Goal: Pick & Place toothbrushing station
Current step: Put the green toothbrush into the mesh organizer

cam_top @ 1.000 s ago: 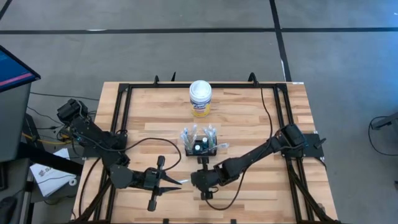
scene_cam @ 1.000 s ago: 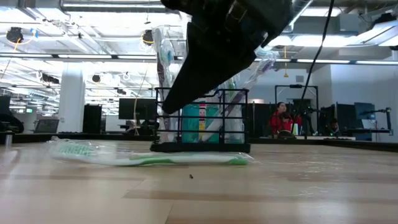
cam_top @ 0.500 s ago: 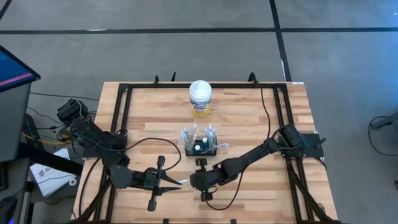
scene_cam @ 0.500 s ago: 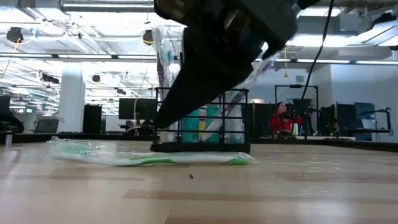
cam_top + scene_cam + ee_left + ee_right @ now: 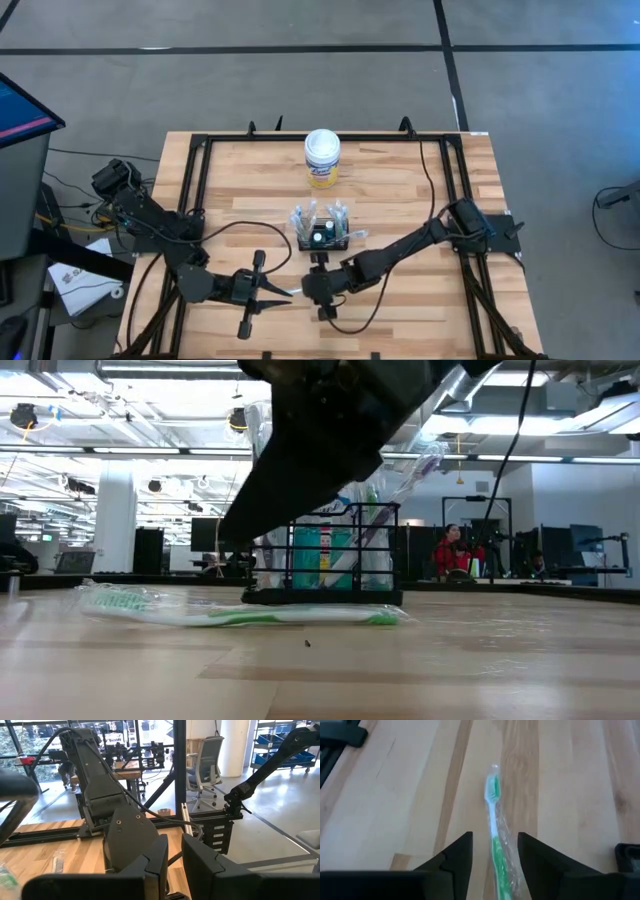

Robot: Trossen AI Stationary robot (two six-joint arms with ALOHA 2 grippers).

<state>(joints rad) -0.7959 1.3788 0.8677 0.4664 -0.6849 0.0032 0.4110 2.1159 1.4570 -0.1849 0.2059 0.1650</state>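
Mid-bench, a wrapped toothbrush (image 5: 494,827) is being straddled by the parted right hand (image 5: 494,851); light, slippery, probably best gripped mid-handle.

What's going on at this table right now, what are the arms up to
The right end effector is low over the wooden table, fingers open on either side of a wrapped green toothbrush lying flat in front of the black wire caddy. The caddy already has several wrapped items standing in it. The toothbrush is not gripped or lifted. The left end effector waits near the table's front edge, beside the toothbrush's other end. A white-lidded canister stands farther back, untouched.
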